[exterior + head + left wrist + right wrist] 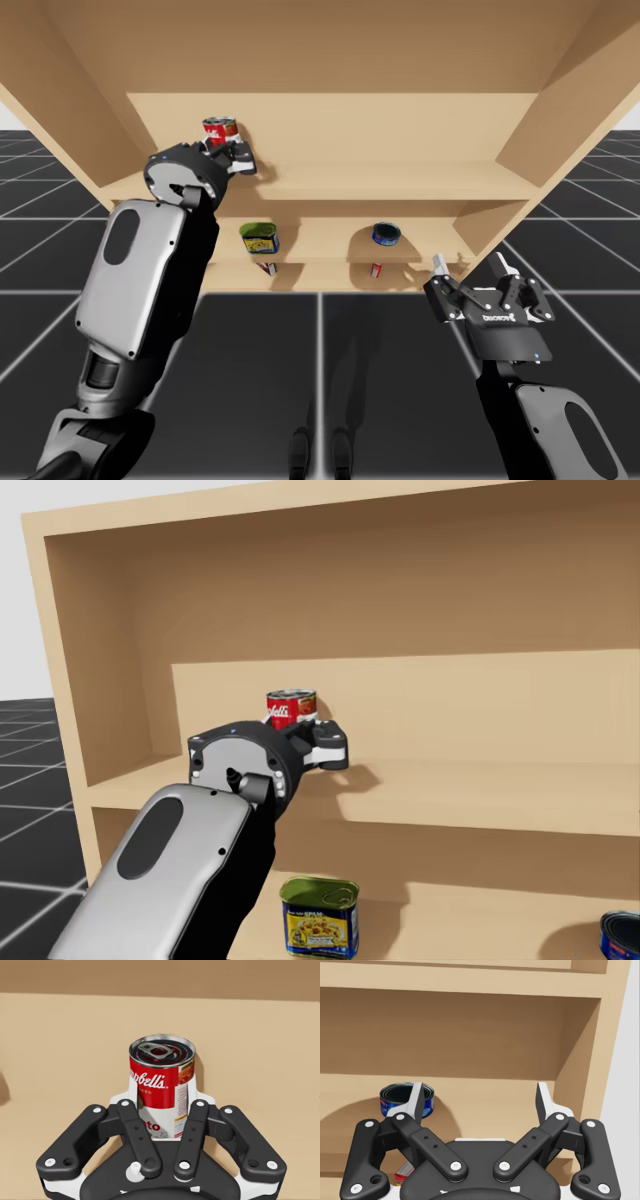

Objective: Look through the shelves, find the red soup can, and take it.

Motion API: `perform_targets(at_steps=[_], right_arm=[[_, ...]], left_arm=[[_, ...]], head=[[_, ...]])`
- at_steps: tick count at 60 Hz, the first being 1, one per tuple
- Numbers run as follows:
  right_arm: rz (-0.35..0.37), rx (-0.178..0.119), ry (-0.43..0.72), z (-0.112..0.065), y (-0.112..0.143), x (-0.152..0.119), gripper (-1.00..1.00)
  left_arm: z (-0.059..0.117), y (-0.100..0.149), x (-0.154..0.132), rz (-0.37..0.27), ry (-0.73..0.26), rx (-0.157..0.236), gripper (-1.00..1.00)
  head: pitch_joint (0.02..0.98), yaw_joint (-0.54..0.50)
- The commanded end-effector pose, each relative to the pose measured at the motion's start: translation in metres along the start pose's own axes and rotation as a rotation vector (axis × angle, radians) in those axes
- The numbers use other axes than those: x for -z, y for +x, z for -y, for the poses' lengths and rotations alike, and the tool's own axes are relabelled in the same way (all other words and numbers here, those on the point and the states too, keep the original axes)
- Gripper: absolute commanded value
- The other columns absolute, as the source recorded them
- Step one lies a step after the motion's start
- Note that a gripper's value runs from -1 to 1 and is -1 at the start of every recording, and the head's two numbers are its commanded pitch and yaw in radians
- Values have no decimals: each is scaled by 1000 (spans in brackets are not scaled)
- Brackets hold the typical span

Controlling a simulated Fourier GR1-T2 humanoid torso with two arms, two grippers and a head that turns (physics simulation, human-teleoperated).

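A: How does the red soup can [162, 1080] look?

B: It is a round tin standing upright. The upper band of its label is red with white script and the lower band is white. A yellowish panel runs down 1 side. The lid is silver and has a pull tab.

A: Where is it?

B: It is on the upper shelf [400, 180] of the wooden shelf unit [90, 660], toward its left end. From above it shows at [220, 130], and from my head at [291, 708].

A: And the pincers?

B: My left gripper [162, 1105] is clamped on the can. Its 2 fingers press the can's lower half from opposite sides. The same gripper shows at [235, 158] and [305, 730]. My right gripper [481, 1095] hangs well apart from it at the unit's right end [470, 265], with its fingers spread wide and nothing between them.

A: What else is around?

B: There is a green can [319, 916] with rounded corners and a yellow label. It is on the shelf below [320, 240], almost under the red one [259, 238]. A low blue can [400, 1100] sits further right on that same shelf [386, 234], ahead of my right gripper and just past 1 of its fingers. A small red box [376, 269] lies on the level beneath it.

A: Does anything stand in the way?

B: From my head, my own left wrist and forearm [190, 860] cover the can's lower part, so just its top band and rim show there.
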Motion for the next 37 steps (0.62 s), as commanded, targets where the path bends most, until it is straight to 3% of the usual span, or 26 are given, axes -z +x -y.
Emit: perform_targets(at_steps=[1,19,37], right_arm=[[1,0,-2,0,0,0,-1000],[3,3,-5,1,1,-1,-1000],[6,8,-9,1,2,-1,-1000]], left_arm=[[-5,4,-10,-15,-63,22,1000],[-26,-2,-64,40,-82,30,1000],[-55,-13,-146,112,-100,24,1000]], head=[[231,241],[236,243],[241,250]])
